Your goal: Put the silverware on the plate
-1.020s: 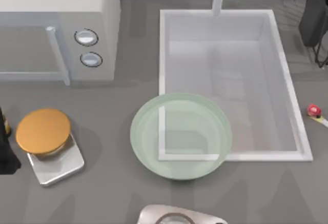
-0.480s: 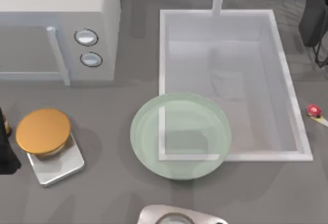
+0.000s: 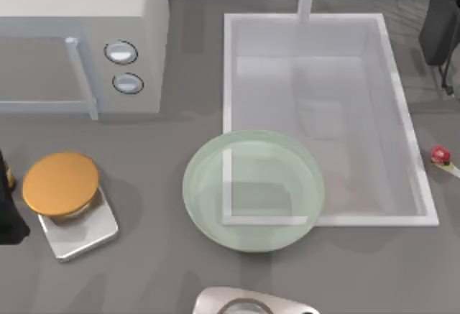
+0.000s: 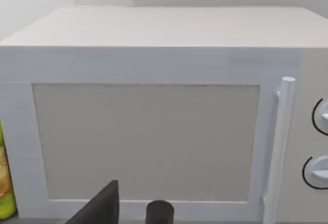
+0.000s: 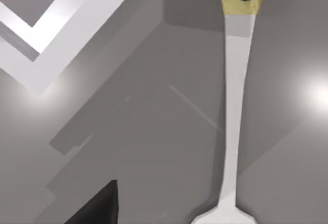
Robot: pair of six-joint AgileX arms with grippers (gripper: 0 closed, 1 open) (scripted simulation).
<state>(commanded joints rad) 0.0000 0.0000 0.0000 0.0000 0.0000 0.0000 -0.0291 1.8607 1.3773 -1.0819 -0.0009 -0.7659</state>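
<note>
Green and see-through, the plate (image 3: 253,190) sits mid-table in the top view, overlapping the sink (image 3: 413,141) corner; the spoon (image 3: 444,159) lies far right. The right wrist view looks down on the spoon (image 5: 234,106) lying on the grey table (image 5: 138,131). The left wrist view faces the microwave (image 4: 154,116). I cannot tell how either arm's jaws stand.

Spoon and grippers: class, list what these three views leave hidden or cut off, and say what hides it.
- Spoon: in the right wrist view its bowl is cut off by the frame edge; in the top view just the red knob sits at the right edge.
- Plate: complete, nothing covers it.
- Left and right grippers: their fingers can't be made out, so open or shut is unknown.
- Microwave: its dials are clipped in the left wrist view.
</note>
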